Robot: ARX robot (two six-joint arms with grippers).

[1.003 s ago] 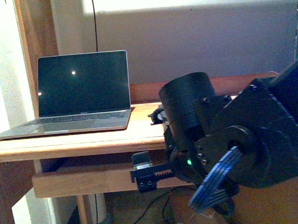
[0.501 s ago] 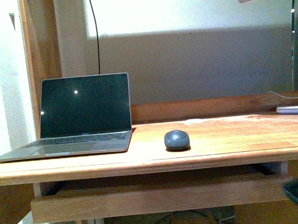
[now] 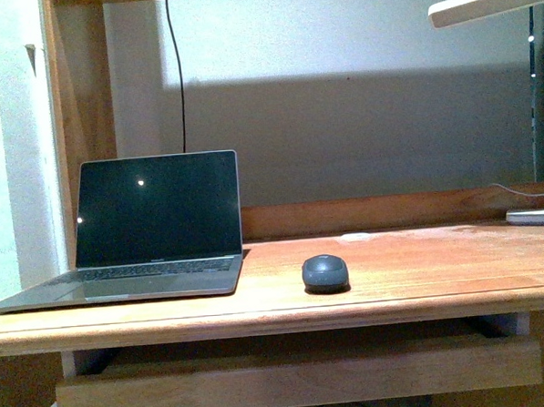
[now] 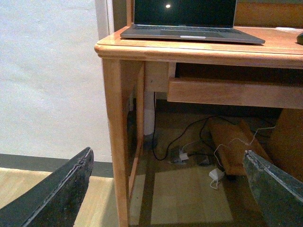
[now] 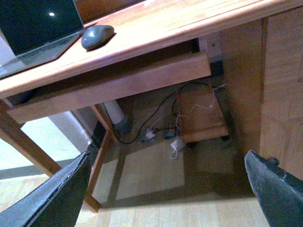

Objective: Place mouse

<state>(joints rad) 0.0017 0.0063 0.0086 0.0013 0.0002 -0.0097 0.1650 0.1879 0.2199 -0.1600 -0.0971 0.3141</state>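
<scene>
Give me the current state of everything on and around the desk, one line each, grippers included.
mouse: resting flat on the desk, free, right of the laptop, not touching it.
laptop: lid open, screen dark.
desk lamp: light off.
left gripper: open, empty, below desk level.
right gripper: open, empty, below desk level.

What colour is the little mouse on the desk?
Dark grey. The mouse shows best in the front view.

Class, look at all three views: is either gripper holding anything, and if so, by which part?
Nothing is held. The left gripper and right gripper are both open and empty, below desk level; the mouse lies free on the desk.
</scene>
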